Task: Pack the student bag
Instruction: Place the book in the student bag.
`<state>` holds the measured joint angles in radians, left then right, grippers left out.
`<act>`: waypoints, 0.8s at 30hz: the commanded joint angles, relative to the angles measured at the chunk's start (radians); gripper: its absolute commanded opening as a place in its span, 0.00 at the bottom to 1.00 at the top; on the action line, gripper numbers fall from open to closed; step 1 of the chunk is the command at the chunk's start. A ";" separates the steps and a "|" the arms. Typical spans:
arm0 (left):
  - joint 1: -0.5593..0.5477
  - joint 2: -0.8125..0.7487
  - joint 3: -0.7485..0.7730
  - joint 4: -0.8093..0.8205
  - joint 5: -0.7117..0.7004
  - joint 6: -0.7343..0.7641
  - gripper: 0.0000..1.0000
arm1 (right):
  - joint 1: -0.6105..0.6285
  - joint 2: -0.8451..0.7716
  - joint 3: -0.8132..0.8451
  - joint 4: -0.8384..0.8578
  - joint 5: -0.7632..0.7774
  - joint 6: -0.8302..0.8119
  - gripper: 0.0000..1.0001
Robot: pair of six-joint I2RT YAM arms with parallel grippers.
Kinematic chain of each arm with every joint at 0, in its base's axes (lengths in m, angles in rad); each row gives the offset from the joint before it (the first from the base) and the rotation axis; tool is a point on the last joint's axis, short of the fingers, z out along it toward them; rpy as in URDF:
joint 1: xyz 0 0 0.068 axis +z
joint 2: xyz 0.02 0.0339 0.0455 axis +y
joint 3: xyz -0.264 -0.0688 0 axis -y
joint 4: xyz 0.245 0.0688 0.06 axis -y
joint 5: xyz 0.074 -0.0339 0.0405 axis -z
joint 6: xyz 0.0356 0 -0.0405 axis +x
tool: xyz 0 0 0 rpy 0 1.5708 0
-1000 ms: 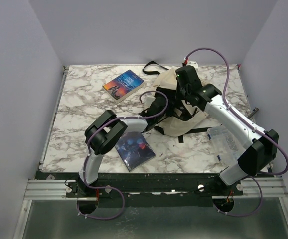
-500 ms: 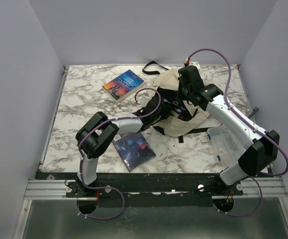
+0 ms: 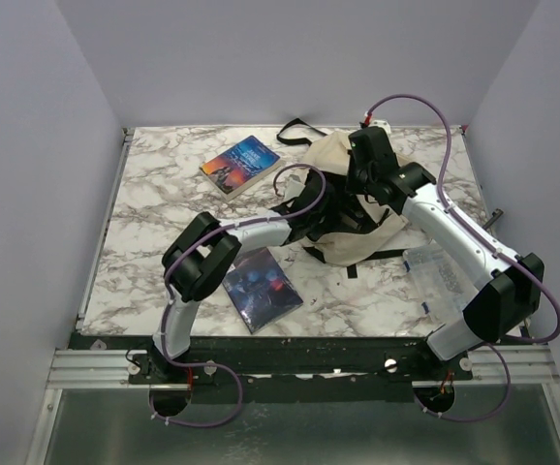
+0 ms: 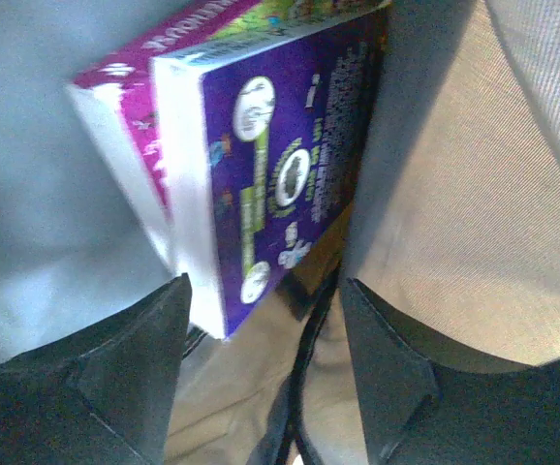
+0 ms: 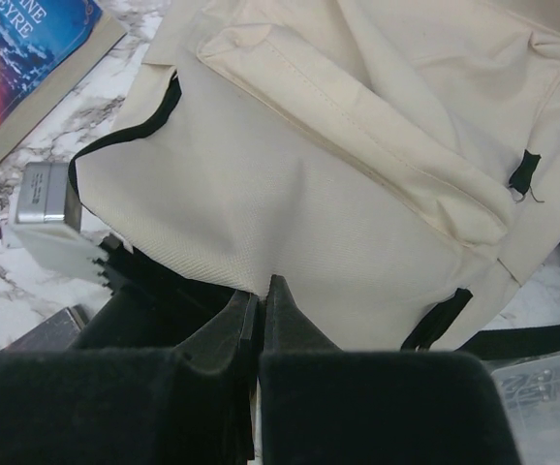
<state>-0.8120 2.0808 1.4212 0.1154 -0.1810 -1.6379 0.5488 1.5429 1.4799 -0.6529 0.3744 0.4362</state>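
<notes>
Student bag (image 3: 348,247), first: lying slumped on the marble table (image 3: 154,208), showing crumpled cream fabric and black zipper trim.

Reaching into the bag's dark mouth from its near-left side with the left gripper (image 4: 263,286). Holding the black fingers (image 4: 125,378) spread well apart and clamping nothing. Facing, in the left wrist view, a purple-covered book (image 4: 280,165) with a pink book behind it, standing tilted inside the bag against the beige cloth. Bringing the book's lower corner close to the left-hand finger; not possible to tell whether touching.

Pinching a fold of the bag's cream cloth from above with the right gripper (image 5: 261,286), pressing shut on the fabric with no gap showing.

Lying to the far left of the bag and well apart from it: a paperback (image 3: 241,167) with an orange-and-blue cover, showing the letters "EYRE" in the right wrist view. Lying to the near left of the bag, beside the left arm: a dark blue book (image 3: 261,288). Lying to the near right of the bag, partly under the right arm: a clear plastic compartment box (image 3: 435,276). Trailing from the bag's far edge: a black strap (image 3: 295,126).
</notes>
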 commanded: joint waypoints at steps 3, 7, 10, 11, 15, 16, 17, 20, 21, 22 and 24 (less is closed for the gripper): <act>-0.002 -0.144 -0.094 -0.050 0.018 0.048 0.68 | -0.011 -0.041 0.001 0.021 -0.001 -0.009 0.00; -0.003 -0.190 -0.151 -0.049 0.020 0.058 0.68 | -0.016 -0.053 -0.008 0.021 -0.002 -0.009 0.01; 0.001 -0.199 -0.164 -0.039 0.028 0.110 0.66 | -0.018 -0.056 -0.010 0.023 -0.013 -0.010 0.01; 0.001 -0.208 -0.162 -0.036 0.027 0.172 0.65 | -0.018 -0.058 -0.011 0.023 -0.016 -0.012 0.01; 0.004 -0.295 -0.214 -0.021 0.041 0.360 0.65 | -0.019 -0.061 -0.033 0.028 -0.006 -0.034 0.01; 0.006 -0.331 -0.243 -0.017 0.054 0.397 0.66 | -0.019 -0.065 -0.047 0.038 -0.007 -0.038 0.01; 0.007 -0.367 -0.272 -0.013 0.065 0.438 0.66 | -0.020 -0.068 -0.058 0.045 -0.007 -0.039 0.01; 0.012 -0.524 -0.399 0.016 0.110 0.536 0.68 | -0.021 -0.072 -0.098 0.059 -0.004 -0.047 0.01; 0.014 -0.573 -0.446 0.035 0.126 0.567 0.68 | -0.023 -0.072 -0.111 0.063 -0.007 -0.051 0.01; 0.017 -0.644 -0.486 0.051 0.154 0.609 0.69 | -0.023 -0.073 -0.121 0.066 -0.012 -0.061 0.01; 0.031 -0.769 -0.561 0.063 0.225 0.698 0.69 | -0.023 -0.077 -0.150 0.079 -0.036 -0.084 0.01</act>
<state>-0.8017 1.5570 0.9905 0.1081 -0.0975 -1.1805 0.5308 1.4979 1.3754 -0.6186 0.3695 0.3950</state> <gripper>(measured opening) 0.684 0.014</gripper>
